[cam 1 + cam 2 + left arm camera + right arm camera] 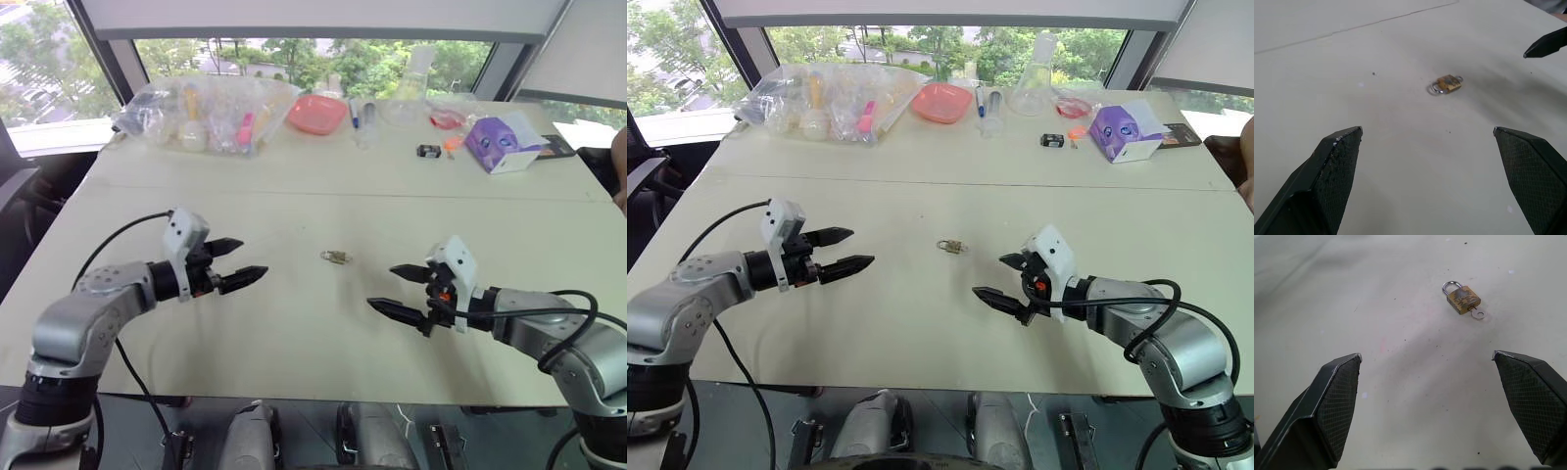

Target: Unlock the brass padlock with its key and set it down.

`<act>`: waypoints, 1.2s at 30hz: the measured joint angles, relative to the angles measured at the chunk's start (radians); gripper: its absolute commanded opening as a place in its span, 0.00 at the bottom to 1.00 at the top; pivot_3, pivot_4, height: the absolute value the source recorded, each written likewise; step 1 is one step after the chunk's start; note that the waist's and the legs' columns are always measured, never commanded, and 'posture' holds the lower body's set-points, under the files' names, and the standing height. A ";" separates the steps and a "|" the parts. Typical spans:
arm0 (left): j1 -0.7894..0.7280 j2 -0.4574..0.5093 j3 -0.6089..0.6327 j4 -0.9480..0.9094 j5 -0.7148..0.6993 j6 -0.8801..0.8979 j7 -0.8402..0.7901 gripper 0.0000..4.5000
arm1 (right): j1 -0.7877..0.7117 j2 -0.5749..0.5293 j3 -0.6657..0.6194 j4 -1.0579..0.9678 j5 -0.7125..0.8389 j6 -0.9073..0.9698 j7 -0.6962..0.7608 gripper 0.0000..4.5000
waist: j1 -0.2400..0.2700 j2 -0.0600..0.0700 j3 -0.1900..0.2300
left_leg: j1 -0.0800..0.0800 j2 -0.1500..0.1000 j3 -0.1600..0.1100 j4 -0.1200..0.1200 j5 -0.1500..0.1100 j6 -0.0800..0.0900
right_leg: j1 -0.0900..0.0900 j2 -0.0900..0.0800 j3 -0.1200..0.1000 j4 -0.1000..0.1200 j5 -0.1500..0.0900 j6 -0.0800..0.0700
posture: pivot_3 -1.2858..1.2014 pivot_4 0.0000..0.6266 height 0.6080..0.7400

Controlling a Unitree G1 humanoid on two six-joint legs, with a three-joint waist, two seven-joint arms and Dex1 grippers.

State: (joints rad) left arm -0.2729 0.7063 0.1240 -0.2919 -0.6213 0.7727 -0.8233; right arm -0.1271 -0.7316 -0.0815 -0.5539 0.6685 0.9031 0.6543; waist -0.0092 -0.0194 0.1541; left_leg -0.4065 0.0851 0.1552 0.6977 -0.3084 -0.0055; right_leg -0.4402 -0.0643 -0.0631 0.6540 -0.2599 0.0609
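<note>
1. Left gripper [243,262]: fingers spread wide, empty, aimed inward over the table [294,333], likely poised to steady the lock.
2. Padlock [1463,297]: flat on the table between both grippers, well apart from each; key [1478,313] seated in its base, shackle looks closed.
3. Right gripper [392,288]: fingers spread wide, empty, angled toward the padlock, probably set to take the key.

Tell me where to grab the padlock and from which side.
Grip the padlock across its flat brass body, coming from above: it lies flat on the table, so probably only the narrow edges give purchase. Keep off the shackle end and the key stuck in the opposite end. Both claws, left and right, are open.
</note>
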 measured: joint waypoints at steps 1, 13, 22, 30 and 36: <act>-0.013 0.004 -0.007 0.003 0.001 -0.002 -0.009 1.00 | -0.001 0.000 0.000 0.000 0.000 0.000 0.000 0.99 | 0.000 0.000 0.000 | 0.000 0.000 0.000 0.000 0.000 0.000 | 0.000 0.000 0.000 0.000 0.000 0.000 | 0.52 0.24 1.00; -0.126 0.042 -0.133 0.087 0.099 -0.106 -0.126 1.00 | -0.022 0.007 0.000 0.008 -0.018 0.000 -0.012 0.99 | 0.001 0.000 0.000 | 0.000 0.000 0.002 0.000 0.003 -0.006 | 0.000 0.000 0.000 0.000 0.000 0.000 | 0.52 0.24 1.00; -0.597 -0.102 -0.459 0.667 0.417 -0.516 -0.427 1.00 | -0.088 0.002 0.041 0.013 -0.024 0.084 -0.050 0.99 | 0.032 -0.001 0.000 | -0.002 -0.002 0.003 0.002 0.003 -0.005 | 0.000 0.000 -0.001 -0.001 0.000 0.000 | 0.52 0.24 1.00; -0.884 -0.398 -0.543 1.258 0.585 -0.803 -0.577 1.00 | -0.006 0.053 0.020 -0.034 -0.036 0.125 -0.157 0.99 | 0.044 -0.001 0.000 | -0.004 -0.002 0.002 0.001 0.001 -0.002 | -0.001 0.001 -0.001 -0.005 0.000 0.000 | 0.52 0.24 1.00; -0.950 -0.515 -0.538 1.478 0.669 -0.917 -0.548 1.00 | 0.062 0.108 -0.019 -0.103 -0.036 0.134 -0.244 0.99 | 0.046 -0.001 0.000 | -0.004 -0.002 0.001 0.002 -0.002 0.004 | -0.001 0.001 -0.001 -0.003 0.000 0.000 | 0.52 0.24 1.00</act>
State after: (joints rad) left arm -1.2227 0.1913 -0.4145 1.1860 0.0479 -0.1447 -1.3715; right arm -0.0651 -0.6235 -0.1007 -0.6567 0.6326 1.0372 0.4105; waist 0.0367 -0.0206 0.1544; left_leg -0.4101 0.0831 0.1560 0.7001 -0.3108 -0.0012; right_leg -0.4408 -0.0634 -0.0637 0.6506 -0.2598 0.0613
